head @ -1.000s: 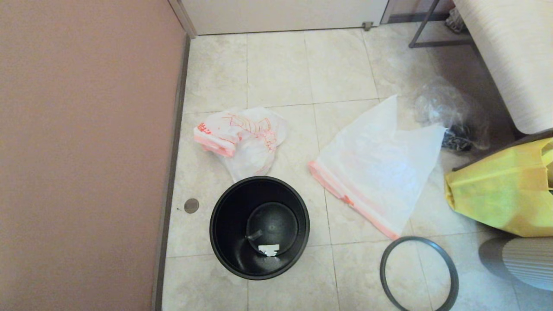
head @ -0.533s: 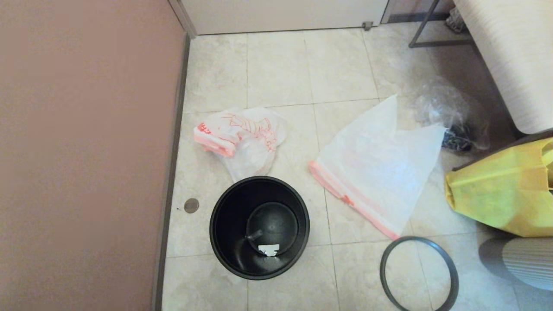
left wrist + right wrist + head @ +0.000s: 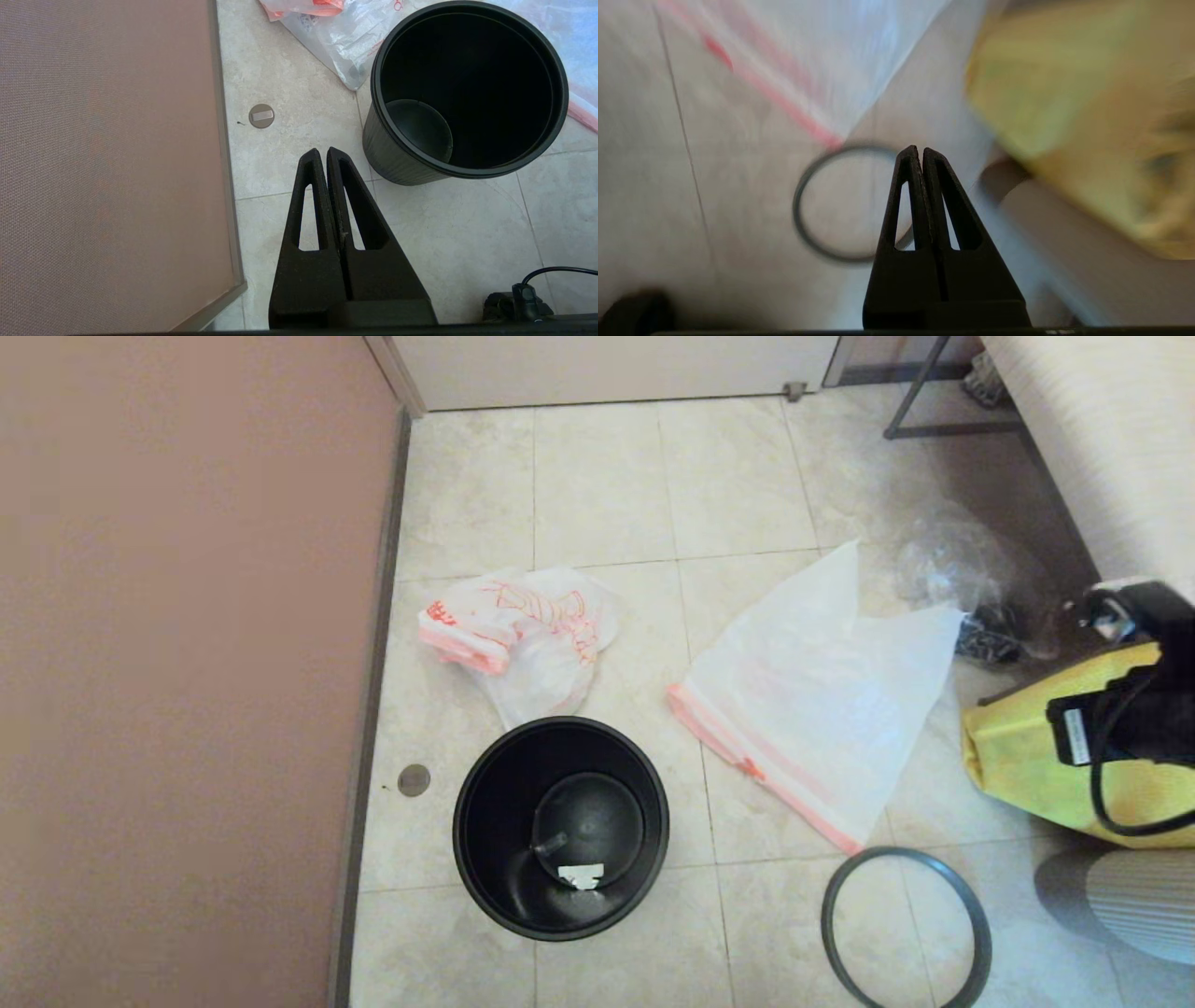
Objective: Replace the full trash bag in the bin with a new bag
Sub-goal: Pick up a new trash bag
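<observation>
Beige floor tiles (image 3: pixel 597 485) filled the frame, pink wall (image 3: pixel 177 663) down the left side. The bin (image 3: pixel 560 828) stood lower centre of the head view, upright and empty, no liner in it. The full trash bag (image 3: pixel 523 635) lay on the floor just above the bin, touching or nearly touching its rim, red print up. The new bag (image 3: pixel 812 709) lay flat right of centre, orange-pink hem along its lower-left edge. The grey hoop rim (image 3: pixel 904 930) sat at the lower right, its upper edge at the hem's corner. A yellow bag (image 3: pixel 1036 756) and a crinkled clear bag (image 3: pixel 952 565) sat at right.

Right gripper (image 3: pixel 920 151) hung above the hoop near the yellow bag, jaws clenched on nothing; its arm (image 3: pixel 1134 709) showed at the right edge of the head view. Left gripper (image 3: pixel 322 153) was parked near the wall beside the bin, jaws clenched, empty.

Judgement: the new bag is thin, light, limp and slippery, probably clinging to the tile. Best pinch point looks like the thicker hem band, which also opens the mouth for the bin.
</observation>
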### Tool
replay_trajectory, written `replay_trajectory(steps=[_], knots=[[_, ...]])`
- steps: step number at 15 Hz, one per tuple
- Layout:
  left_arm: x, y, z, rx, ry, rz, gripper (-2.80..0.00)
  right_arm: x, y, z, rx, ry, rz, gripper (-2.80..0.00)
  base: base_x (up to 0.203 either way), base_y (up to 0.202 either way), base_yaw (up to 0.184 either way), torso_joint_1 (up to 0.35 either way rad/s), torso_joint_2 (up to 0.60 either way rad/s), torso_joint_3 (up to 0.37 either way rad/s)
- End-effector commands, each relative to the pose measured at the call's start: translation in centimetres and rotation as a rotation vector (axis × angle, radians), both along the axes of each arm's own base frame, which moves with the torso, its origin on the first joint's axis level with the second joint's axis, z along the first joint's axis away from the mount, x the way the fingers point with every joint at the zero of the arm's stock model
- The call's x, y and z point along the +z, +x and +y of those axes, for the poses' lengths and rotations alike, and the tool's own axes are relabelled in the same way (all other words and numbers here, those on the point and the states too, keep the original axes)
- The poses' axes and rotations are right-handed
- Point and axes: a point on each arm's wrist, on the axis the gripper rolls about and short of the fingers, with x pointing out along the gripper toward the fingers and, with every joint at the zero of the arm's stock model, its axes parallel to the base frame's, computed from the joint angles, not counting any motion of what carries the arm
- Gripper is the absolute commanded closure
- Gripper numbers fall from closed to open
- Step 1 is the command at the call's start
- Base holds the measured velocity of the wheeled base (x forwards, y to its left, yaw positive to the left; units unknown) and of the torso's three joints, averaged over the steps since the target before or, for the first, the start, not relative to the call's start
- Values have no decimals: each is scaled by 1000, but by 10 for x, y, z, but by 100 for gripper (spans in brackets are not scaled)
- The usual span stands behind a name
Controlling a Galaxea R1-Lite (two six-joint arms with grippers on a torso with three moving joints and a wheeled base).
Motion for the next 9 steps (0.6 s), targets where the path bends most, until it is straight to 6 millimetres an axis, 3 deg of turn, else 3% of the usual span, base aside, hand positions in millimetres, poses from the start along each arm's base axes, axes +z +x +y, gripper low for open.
replay_trajectory(steps=[1, 6, 9], knots=[[-3, 1, 0, 0, 0, 12, 0, -57, 43, 2, -6, 7, 191, 0, 0, 0, 0, 0, 0, 0], [-3, 1, 0, 0, 0, 12, 0, -174, 106, 17, 14, -17, 330, 0, 0, 0, 0, 0, 0, 0], [-3, 1, 0, 0, 0, 12, 0, -216, 144, 39, 96, -68, 193, 0, 0, 0, 0, 0, 0, 0]])
